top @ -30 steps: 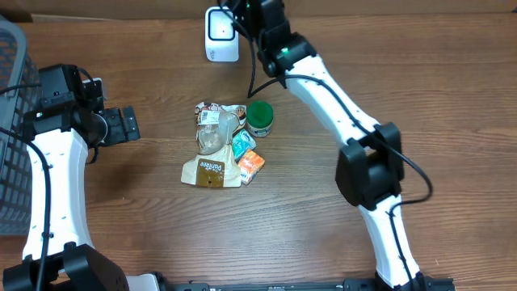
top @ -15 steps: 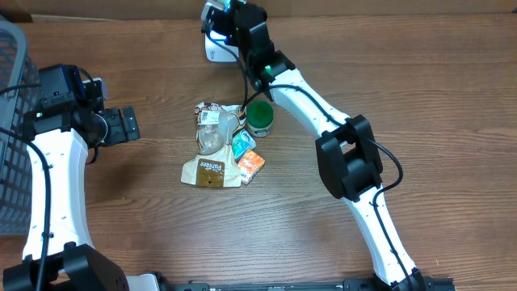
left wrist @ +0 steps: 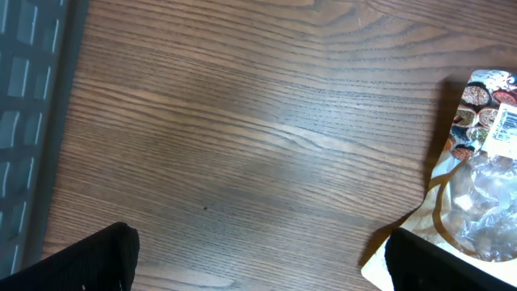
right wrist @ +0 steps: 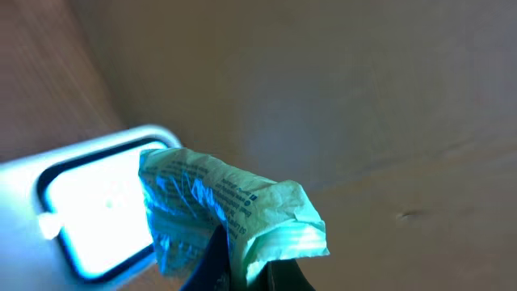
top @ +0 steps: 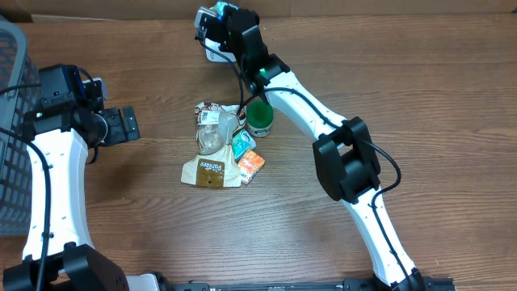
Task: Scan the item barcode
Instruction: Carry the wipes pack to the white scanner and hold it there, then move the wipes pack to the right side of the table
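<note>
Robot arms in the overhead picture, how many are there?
2. The left arm sits beside the grey basket on the left. The right arm stretches to the white scanner at the far edge, its tool pinching a crumpled green packet. None seems hidden.

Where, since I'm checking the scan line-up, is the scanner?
In the right wrist view the scanner glows at lower left, right behind the green packet held by the right hand; overhead, that is the table's far edge, left of centre.

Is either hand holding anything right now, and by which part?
The right hand pinches a crumpled green packet by its lower edge, before the scanner. The left hand is open and empty.
</note>
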Robot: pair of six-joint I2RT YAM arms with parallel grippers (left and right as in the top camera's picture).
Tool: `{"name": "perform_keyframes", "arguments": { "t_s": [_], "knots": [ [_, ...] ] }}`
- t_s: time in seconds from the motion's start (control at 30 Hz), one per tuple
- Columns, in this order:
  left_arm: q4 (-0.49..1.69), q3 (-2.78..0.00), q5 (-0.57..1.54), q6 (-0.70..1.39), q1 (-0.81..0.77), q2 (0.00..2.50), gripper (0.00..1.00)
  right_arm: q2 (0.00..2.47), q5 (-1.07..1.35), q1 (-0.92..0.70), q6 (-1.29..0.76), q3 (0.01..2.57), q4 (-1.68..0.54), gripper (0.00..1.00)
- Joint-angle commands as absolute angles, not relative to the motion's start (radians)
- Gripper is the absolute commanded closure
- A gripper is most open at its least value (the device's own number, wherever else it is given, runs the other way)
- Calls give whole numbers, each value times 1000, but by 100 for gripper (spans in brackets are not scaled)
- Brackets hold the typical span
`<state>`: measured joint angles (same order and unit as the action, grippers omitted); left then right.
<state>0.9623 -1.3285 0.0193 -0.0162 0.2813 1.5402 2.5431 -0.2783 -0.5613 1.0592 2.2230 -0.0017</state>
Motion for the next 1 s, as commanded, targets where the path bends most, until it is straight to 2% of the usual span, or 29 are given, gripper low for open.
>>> {"name": "perform_keyframes", "arguments": {
  "t_s": [0.0,0.13,0.23,0.33,0.47,0.73,0.97],
  "knots": [
    [962,-1337,27,1,282,1543,0,2360,-286,-543,945,2241,-60,96],
    [962,-1337,27,1,282,1543,0,2240,-258,-539,774,2241,-240,96],
    [962,-1337,27,1,282,1543,0,2140,-199,-532,564,2241,-403,96],
    [962,-1337,27,1,282,1543,0,2023,-169,-506,228,2241,-611,96],
    [962,-1337,27,1,282,1543,0,1915,-50,-435,22,2241,-870,96],
    [962,-1337,27,1,282,1543,0,1882,303,-163,-181,2226,-1240,96],
    [962,-1337,27,1,282,1543,0,1911,381,27,-205,2072,-1282,96]
  ]
}}
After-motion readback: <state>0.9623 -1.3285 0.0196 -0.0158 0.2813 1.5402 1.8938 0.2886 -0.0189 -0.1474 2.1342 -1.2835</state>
